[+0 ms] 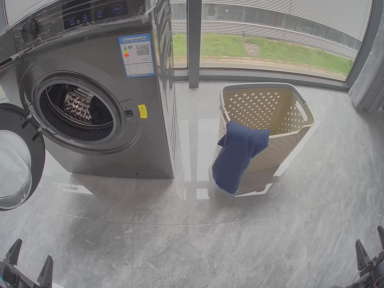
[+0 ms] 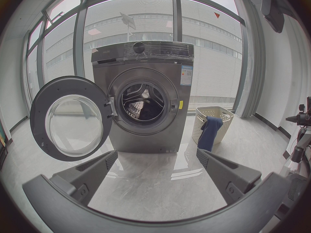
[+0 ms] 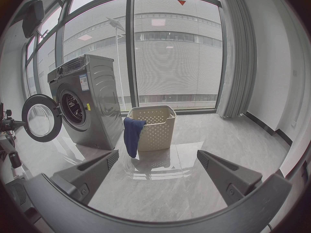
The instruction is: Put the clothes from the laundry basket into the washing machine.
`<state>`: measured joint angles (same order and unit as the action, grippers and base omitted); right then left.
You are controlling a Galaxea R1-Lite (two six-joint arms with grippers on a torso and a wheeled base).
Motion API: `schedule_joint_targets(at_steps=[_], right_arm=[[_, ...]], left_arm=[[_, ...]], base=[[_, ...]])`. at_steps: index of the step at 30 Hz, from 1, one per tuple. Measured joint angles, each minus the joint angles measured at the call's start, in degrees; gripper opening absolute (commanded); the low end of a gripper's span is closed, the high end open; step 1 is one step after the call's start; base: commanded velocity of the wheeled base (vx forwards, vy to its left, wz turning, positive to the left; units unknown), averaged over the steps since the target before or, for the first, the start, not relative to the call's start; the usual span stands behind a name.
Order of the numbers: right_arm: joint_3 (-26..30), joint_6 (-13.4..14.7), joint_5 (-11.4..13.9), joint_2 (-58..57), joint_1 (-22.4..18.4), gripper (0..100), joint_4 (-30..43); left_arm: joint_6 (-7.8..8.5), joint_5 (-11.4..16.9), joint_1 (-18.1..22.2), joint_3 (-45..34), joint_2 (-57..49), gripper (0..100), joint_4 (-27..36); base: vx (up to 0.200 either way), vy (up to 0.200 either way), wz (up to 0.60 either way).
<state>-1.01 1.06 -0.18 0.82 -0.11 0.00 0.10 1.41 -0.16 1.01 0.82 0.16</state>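
A grey front-loading washing machine [image 1: 100, 101] stands at the left with its round door [image 1: 16, 157] swung open; something dark [image 1: 100, 113] lies in the drum. A cream perforated laundry basket [image 1: 280, 113] stands on the floor to its right, with a blue garment [image 1: 238, 157] draped over its near rim and hanging down outside. My left gripper [image 1: 30, 261] is open, low at the front left, far from both. My right gripper [image 1: 372, 247] is open at the front right. In the wrist views the left gripper [image 2: 155, 159] faces the machine [image 2: 145, 97] and the right gripper [image 3: 157, 159] faces the basket [image 3: 155, 127].
Glossy grey stone floor [image 1: 192, 237] spreads between me and the machine. Tall windows [image 1: 260, 29] run behind, with a curtain [image 1: 370, 85] at the far right. The open door juts out into the left side of the floor.
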Motion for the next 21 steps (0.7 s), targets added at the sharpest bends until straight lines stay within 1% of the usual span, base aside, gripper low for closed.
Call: schedule_joint_targets(at_steps=[3,5,6,7,9,16,21], right_arm=[[0.00,0.00,0.00,0.00,0.01,100,0.00],[0.00,0.00,0.00,0.00,0.04,100,0.00],[0.00,0.00,0.00,0.00,0.04,100,0.00],[0.00,-0.02,0.02,0.00,0.04,100,0.00],[0.00,0.00,0.02,0.00,0.04,100,0.00],[0.00,-0.05,0.05,0.02,0.00,100,0.00],[0.00,-0.05,0.05,0.02,-0.02,100,0.00]], left_arm=[[-0.12,0.00,0.00,-0.02,0.00,100,0.02],[-1.13,0.00,0.00,0.00,0.00,100,0.02],[-1.18,0.00,0.00,0.00,0.00,100,0.00],[-0.83,0.00,0.00,0.00,0.00,100,0.05],[-0.15,0.06,-0.02,0.00,0.00,100,0.00],[-0.07,0.04,-0.02,0.00,0.02,100,0.05],[0.06,0.02,-0.02,0.00,0.04,100,0.02]], base=[[0.000,0.000,0.00],[0.000,0.000,0.00],[0.000,0.000,0.00],[0.000,0.000,0.00],[0.200,0.000,0.00],[0.200,0.000,0.00],[0.000,0.000,0.00]])
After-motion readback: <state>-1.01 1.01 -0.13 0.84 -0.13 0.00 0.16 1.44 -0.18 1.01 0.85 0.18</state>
